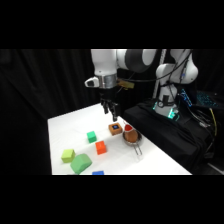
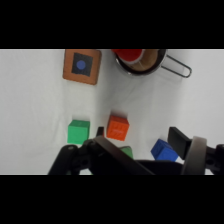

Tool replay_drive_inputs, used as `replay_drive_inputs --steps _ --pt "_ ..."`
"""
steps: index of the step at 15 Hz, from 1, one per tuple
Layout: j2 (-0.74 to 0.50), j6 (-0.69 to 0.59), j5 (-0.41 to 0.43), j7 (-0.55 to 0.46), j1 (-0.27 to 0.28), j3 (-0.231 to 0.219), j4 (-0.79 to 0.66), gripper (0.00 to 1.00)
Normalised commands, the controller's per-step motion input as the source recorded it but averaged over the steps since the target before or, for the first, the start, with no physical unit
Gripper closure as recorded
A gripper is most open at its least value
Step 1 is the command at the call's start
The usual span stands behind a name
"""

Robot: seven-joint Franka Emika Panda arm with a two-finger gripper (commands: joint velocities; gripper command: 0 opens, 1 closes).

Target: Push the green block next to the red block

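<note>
The green block [image 1: 91, 136] is a small deep-green cube near the middle of the white table [image 1: 65, 125]. The red block [image 1: 100, 147], a small orange-red cube, sits just in front and to its right, with a narrow gap between them. My gripper [image 1: 110, 113] hangs above the table behind both cubes, close to the brown block, open and holding nothing. In the wrist view the green block [image 2: 78, 131] and the red block [image 2: 118, 127] lie side by side, apart, just past the black linkage. My gripper [image 2: 139, 137] holds nothing.
A brown block with a blue top [image 1: 115, 129] and a reddish rounded object in a metal strainer [image 1: 131, 135] stand at the right. A yellow-green cube [image 1: 68, 155], a larger light-green block [image 1: 80, 163] and a blue block [image 1: 98, 173] lie near the front edge.
</note>
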Motion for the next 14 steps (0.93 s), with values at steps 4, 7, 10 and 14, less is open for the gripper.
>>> replay_drive_inputs --steps 4,7,10,14 --pt "0.04 0.02 0.035 -0.09 -0.04 -0.012 0.07 0.0" --pt "0.1 0.04 -0.001 -0.26 -0.112 -0.075 0.22 0.0" --pt "0.2 0.04 -0.004 -0.4 -0.174 -0.116 0.37 0.0" --pt "0.35 0.03 0.012 -0.39 -0.18 -0.099 0.52 0.0"
